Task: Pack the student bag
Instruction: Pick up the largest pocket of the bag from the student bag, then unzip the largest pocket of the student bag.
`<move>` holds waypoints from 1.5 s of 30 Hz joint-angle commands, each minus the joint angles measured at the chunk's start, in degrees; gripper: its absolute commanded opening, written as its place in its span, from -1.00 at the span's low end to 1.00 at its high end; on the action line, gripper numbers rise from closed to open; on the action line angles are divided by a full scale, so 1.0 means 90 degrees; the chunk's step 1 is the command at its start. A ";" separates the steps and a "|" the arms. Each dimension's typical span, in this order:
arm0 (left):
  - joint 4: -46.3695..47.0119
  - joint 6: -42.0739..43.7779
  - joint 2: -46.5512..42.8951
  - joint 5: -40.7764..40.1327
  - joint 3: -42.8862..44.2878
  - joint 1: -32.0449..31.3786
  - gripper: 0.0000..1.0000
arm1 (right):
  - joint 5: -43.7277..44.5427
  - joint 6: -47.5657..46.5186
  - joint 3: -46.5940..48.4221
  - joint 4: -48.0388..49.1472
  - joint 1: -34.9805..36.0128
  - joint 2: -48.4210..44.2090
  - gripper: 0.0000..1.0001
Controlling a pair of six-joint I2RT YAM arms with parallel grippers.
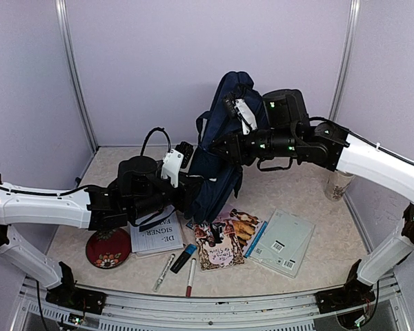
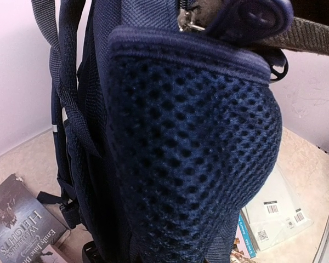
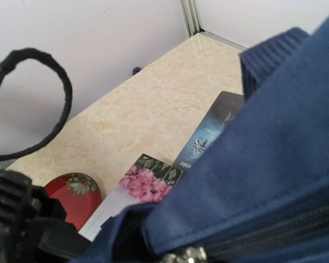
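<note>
Now your right pincer (image 1: 233,146) is moving to grip the student bag (image 1: 229,93) to stand it tall; your closed left pincer (image 1: 188,186) is pressing below.

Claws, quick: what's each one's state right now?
Left claw: closed, against the lower side of the student bag; whether it pinches fabric cannot be told.
Right claw: part open, at the student bag's upper part.

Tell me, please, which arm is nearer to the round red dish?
Left. The left arm passes close by the red dish; the right arm reaches the top of the student bag, far off to the right.
</note>
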 commanded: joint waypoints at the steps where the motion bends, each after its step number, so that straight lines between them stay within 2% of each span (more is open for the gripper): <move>1: 0.1560 0.0210 -0.0243 -0.0253 0.0146 -0.0050 -1.00 | 0.0081 -0.0017 -0.0139 -0.0324 -0.0008 -0.0034 -0.37; 7: 0.1626 0.0190 -0.0296 -0.0269 0.0075 -0.0008 -1.00 | 0.0443 -0.0306 -0.0151 -0.0943 0.0120 0.0073 -0.49; 11: 0.1619 0.0197 -0.0318 -0.0266 0.0052 -0.0008 -1.00 | 0.0700 -0.0389 -0.0129 -0.0955 0.0136 0.0088 -0.80; 19: 0.1587 0.0233 -0.0430 -0.0316 -0.0028 0.0048 -1.00 | 0.1065 -0.0569 0.0002 -0.1000 0.0133 0.0016 -1.00; 24: 0.1587 0.0275 -0.0508 -0.0365 -0.0083 0.0114 -1.00 | 0.1273 -0.0648 -0.0049 -0.1115 0.0135 -0.0142 -1.00; 30: 0.1523 0.0489 -0.0570 -0.0480 -0.0158 0.0120 -1.00 | 0.1029 -0.0745 -0.0108 -0.1018 0.0070 -0.0390 -1.00; 36: 0.1296 0.0886 -0.0687 -0.0948 -0.0424 0.0127 -1.00 | 0.0592 -0.0568 -0.0162 -0.0992 -0.0427 -0.0797 -1.00; 45: 0.1265 0.0904 -0.0940 -0.0986 -0.0665 0.0222 -1.00 | 0.0152 -0.0476 -0.0374 -0.1157 -0.0951 -0.1101 -1.00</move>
